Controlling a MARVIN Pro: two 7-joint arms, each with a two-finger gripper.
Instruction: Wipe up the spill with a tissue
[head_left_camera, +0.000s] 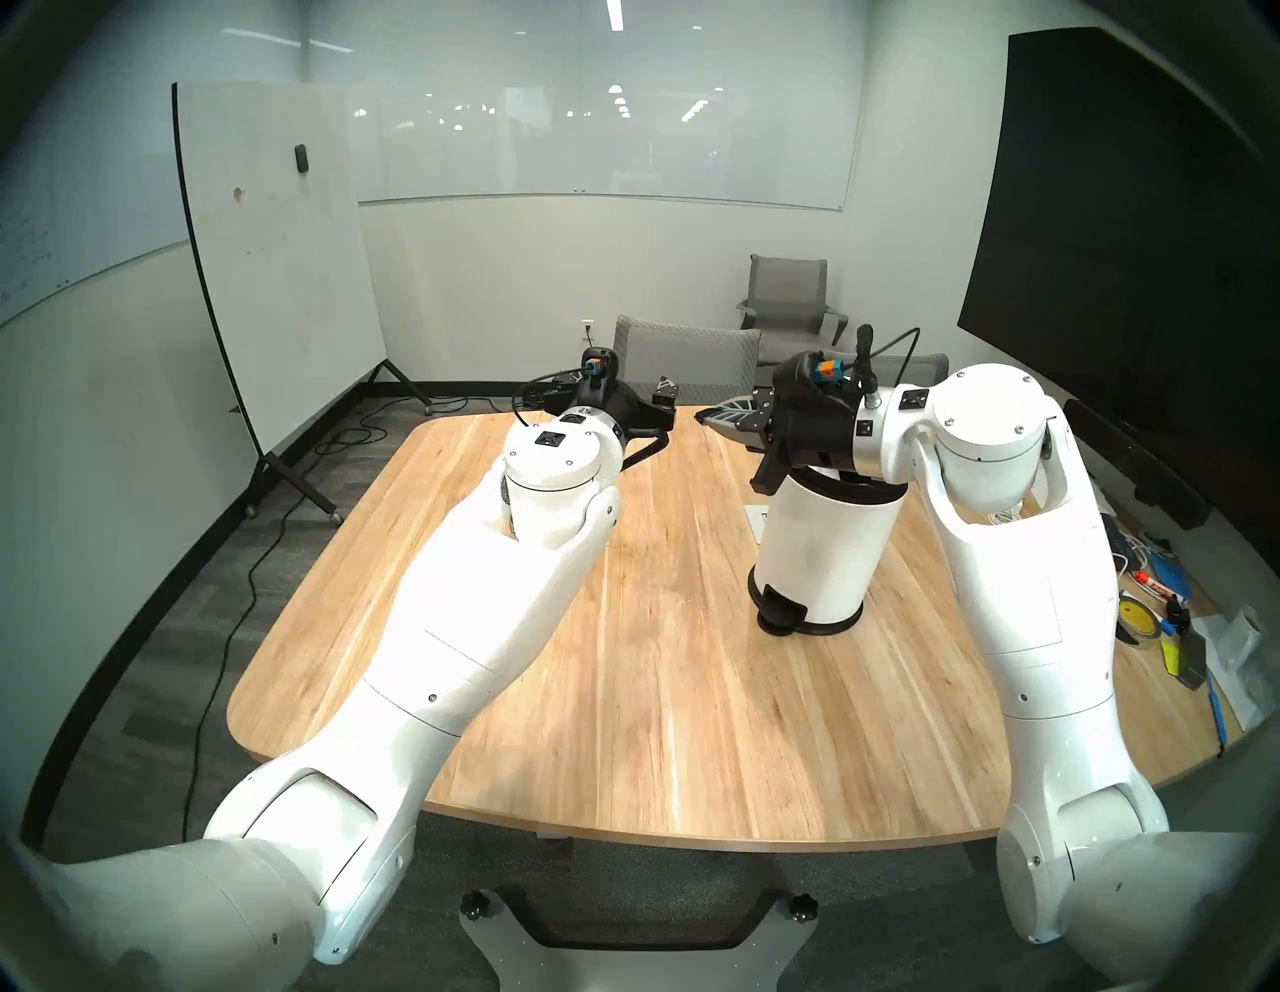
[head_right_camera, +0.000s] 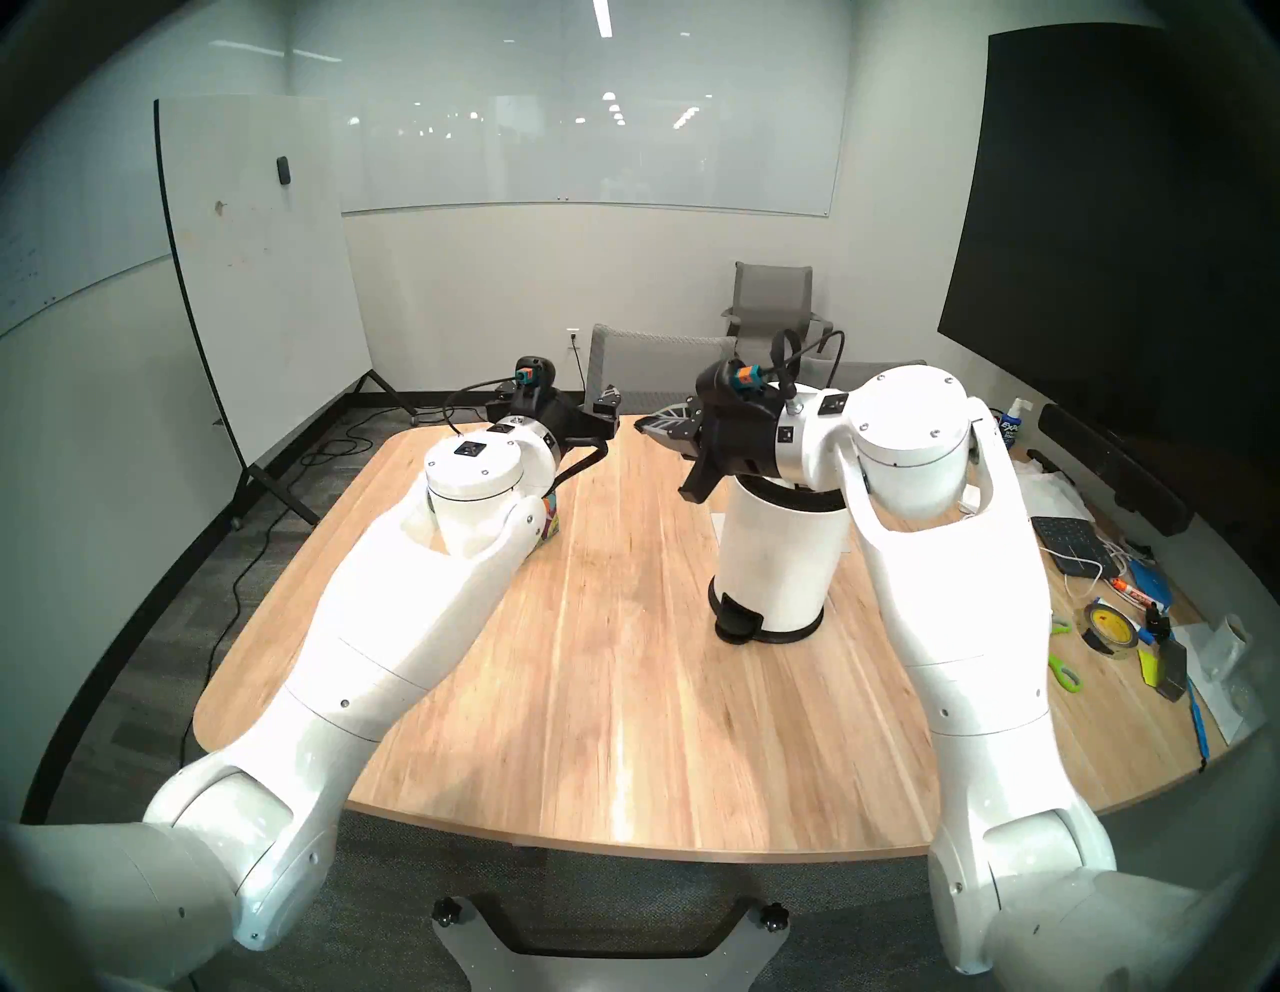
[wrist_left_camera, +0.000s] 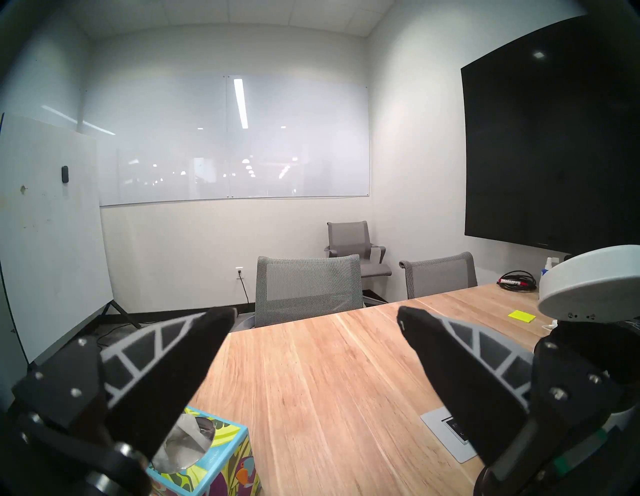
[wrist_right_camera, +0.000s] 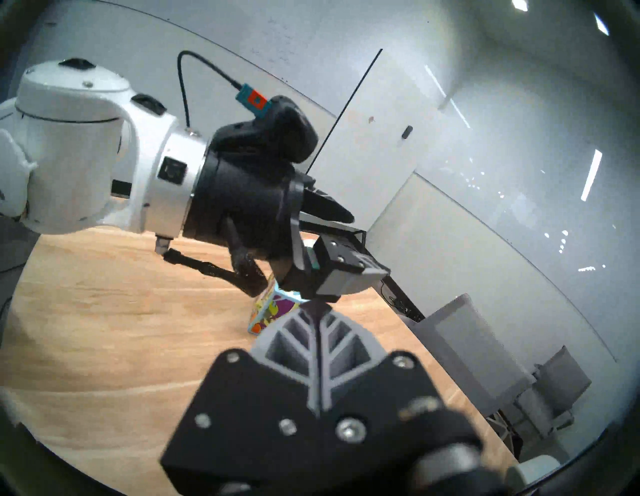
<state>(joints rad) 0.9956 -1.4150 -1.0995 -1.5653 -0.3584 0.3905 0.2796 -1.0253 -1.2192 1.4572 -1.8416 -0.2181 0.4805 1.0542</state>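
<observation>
A cube-shaped tissue box (wrist_left_camera: 211, 460), printed with toucans in teal, purple and yellow, is sitting on the wooden table (head_left_camera: 658, 693) directly beneath the left gripper (wrist_left_camera: 313, 320), and a crumpled white tissue (wrist_left_camera: 185, 441) is poking up through its top opening, partly hidden by the near finger. The left gripper is hovering above the box with its jaws spread wide and nothing between them. From the head cameras the box is almost wholly covered by the left arm (head_right_camera: 388, 609); only a coloured corner (head_right_camera: 550, 526) is peeking out beside the wrist in the right-eye view. A white cylindrical pedal bin (head_left_camera: 821, 554) is standing on the table's right half with its lid tipped up, but the right gripper (head_left_camera: 724, 420) is hanging over its mouth and blocking the inside, so its contents cannot be told. The right gripper's fingers (wrist_right_camera: 320, 343) are pressing flat together, holding nothing. The spill is not showing in any view; it may be lying behind an arm or the bin.
</observation>
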